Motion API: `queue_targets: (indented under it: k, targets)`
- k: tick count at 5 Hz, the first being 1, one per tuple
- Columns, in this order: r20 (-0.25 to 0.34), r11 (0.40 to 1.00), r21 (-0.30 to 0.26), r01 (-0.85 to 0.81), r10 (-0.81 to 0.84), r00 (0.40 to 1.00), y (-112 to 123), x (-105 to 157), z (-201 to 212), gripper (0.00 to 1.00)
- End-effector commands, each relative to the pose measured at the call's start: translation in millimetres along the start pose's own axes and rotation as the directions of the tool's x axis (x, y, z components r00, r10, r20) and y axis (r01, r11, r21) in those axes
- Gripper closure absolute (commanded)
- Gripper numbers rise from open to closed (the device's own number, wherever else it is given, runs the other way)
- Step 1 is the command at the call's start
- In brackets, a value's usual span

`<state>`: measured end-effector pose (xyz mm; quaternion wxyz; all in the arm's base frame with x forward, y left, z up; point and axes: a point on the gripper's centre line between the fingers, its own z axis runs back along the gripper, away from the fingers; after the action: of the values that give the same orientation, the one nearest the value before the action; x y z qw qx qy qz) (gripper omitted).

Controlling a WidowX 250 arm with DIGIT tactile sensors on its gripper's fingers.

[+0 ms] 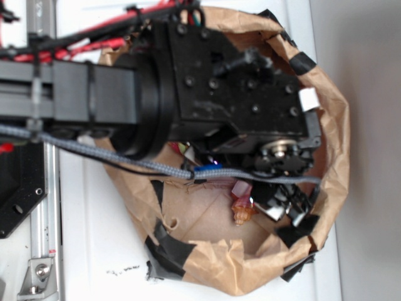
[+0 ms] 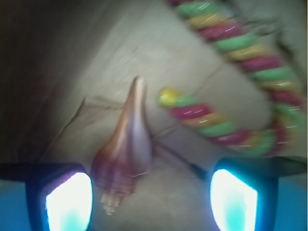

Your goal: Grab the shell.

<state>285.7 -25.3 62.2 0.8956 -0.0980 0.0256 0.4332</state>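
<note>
Looking through the wrist view, the gripper (image 2: 151, 202) is open, with its two lit fingertips (image 2: 70, 202) standing wide apart at the bottom corners, and nothing is held between them. The shell (image 2: 126, 149) lies on the brown paper floor, not centred in the gap: its ribbed amber end sits just beside the left fingertip in this view, while the other fingertip is well apart from it. Its long axis runs away from the gripper, the pale pointed tail going up and a little to the right, so it lies roughly across the line joining the fingertips. I judge that the closing should meet the wide whorled part, after a small shift toward the shell's side. The twisted rope (image 2: 231, 115) curls near the tail on the right, apart from the shell. In the exterior view the arm reaches down into the paper bag (image 1: 332, 157), which stands on the white table (image 1: 94, 238) toward its right edge, and the shell (image 1: 242, 212) shows near the bag's bottom.
</note>
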Motion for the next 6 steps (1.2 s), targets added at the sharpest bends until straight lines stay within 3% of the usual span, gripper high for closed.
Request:
queue_targets:
  k: [1, 2, 3, 5, 6]
  targets:
    - [0.006, 0.998, -0.018, 0.059, -0.059, 0.998, -10.5, -19.5, -18.0, 0.00]
    - [0.004, 0.996, 0.021, 0.082, -0.082, 0.997, -2.1, -22.7, -37.9, 1.00]
    - [0.030, 0.992, 0.004, 0.126, -0.126, 0.992, 0.8, -15.7, -27.2, 1.00]
    - [0.105, 0.980, -0.054, 0.191, -0.184, 0.977, 10.5, 18.0, 31.7, 1.00]
    - [0.139, 0.975, -0.029, 0.221, -0.215, 0.967, 20.4, 25.3, 64.7, 1.00]
